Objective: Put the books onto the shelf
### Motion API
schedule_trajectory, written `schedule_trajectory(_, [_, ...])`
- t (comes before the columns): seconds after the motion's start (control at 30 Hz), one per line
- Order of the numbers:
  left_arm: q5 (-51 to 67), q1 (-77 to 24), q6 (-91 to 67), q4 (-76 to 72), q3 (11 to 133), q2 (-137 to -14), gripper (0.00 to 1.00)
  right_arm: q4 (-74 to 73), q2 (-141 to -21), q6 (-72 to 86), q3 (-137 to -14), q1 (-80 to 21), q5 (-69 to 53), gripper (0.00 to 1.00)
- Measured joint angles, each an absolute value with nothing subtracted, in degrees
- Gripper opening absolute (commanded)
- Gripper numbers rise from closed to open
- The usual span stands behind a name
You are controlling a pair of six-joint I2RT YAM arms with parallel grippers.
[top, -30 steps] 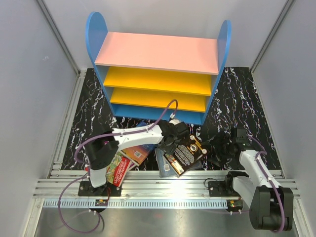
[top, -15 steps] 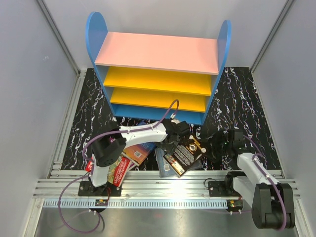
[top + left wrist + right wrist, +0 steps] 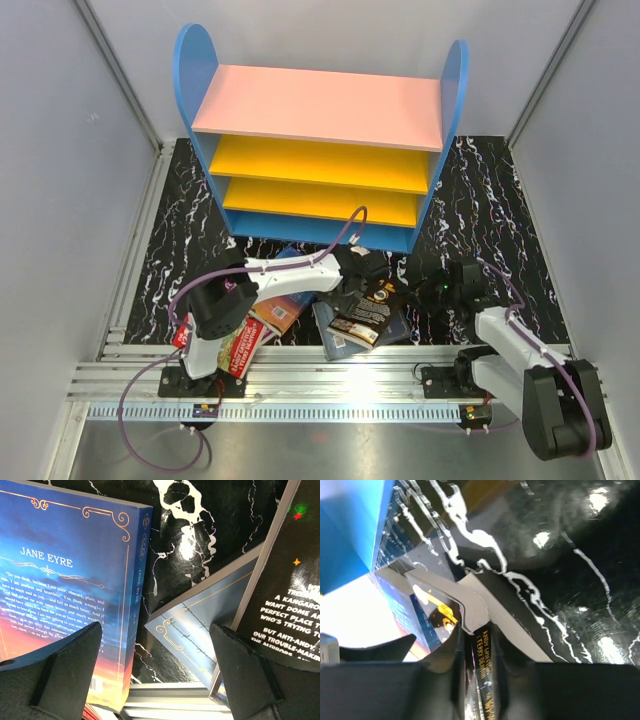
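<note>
The shelf (image 3: 318,105), empty, stands at the back of the mat. Several books lie in front of it. The black book (image 3: 362,312) with gold ornament is tipped up on its right side, and my right gripper (image 3: 425,292) is shut on its spine (image 3: 484,677). It rests on a dark blue book (image 3: 335,338). The Jane Eyre book (image 3: 65,580) and a red one (image 3: 235,345) lie to the left. My left gripper (image 3: 150,675) hangs open just above the books, between Jane Eyre and the black book (image 3: 285,580), over a pale blue cover (image 3: 205,630). It holds nothing.
A black marbled mat (image 3: 480,200) covers the floor around the shelf. Ribbed aluminium rails (image 3: 330,385) run along the near edge by both arm bases. Grey walls close in the left, right and back sides.
My right gripper has moved left to the black book and shut on its spine, and the book's right side has tipped up. The left gripper stayed open and shifted slightly.
</note>
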State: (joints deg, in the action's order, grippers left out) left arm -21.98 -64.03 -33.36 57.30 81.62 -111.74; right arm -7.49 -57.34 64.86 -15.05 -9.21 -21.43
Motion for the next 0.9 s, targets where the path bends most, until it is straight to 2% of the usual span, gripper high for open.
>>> schedule_trajectory(0.03, [-22.02,-64.07,-33.36,57.28,81.62,-111.74,0.94,-7.81,-56.36,64.03,-15.22,-9.32,-21.26,0.06])
schedule_trajectory(0.1, [-22.02,-64.14,-33.43,57.28,81.60,-111.74,0.94,-9.87,-54.00,62.96,-15.20,-9.69,-20.51,0.00])
schedule_trajectory(0.23, [-21.63,-64.93,-34.11,57.01,81.19,-111.15,0.95,-15.94,-47.88,62.19,-15.35,-9.76,-19.51,0.00])
schedule_trajectory(0.27, [-21.21,-65.30,-34.48,56.90,80.88,-110.74,0.99,-18.31,-45.52,61.78,-15.57,-9.76,-19.05,0.00])
schedule_trajectory(0.4, [-19.35,-66.46,-35.55,57.74,80.12,-108.18,0.99,-29.19,-36.91,60.64,-19.03,-9.76,-17.58,0.00])
schedule_trajectory(0.57, [-19.18,-64.42,-36.88,61.47,81.49,-97.51,0.99,-39.68,-30.20,60.42,-27.90,-9.76,-16.45,0.00])
schedule_trajectory(0.73, [-21.71,-58.81,-37.85,66.32,87.11,-82.98,0.99,-43.68,-30.59,61.01,-36.77,-9.76,-16.60,0.00])
schedule_trajectory(0.9, [-25.21,-57.17,-38.74,72.73,89.43,-73.10,0.99,-41.45,-35.79,63.40,-44.56,-9.76,-17.19,0.00])
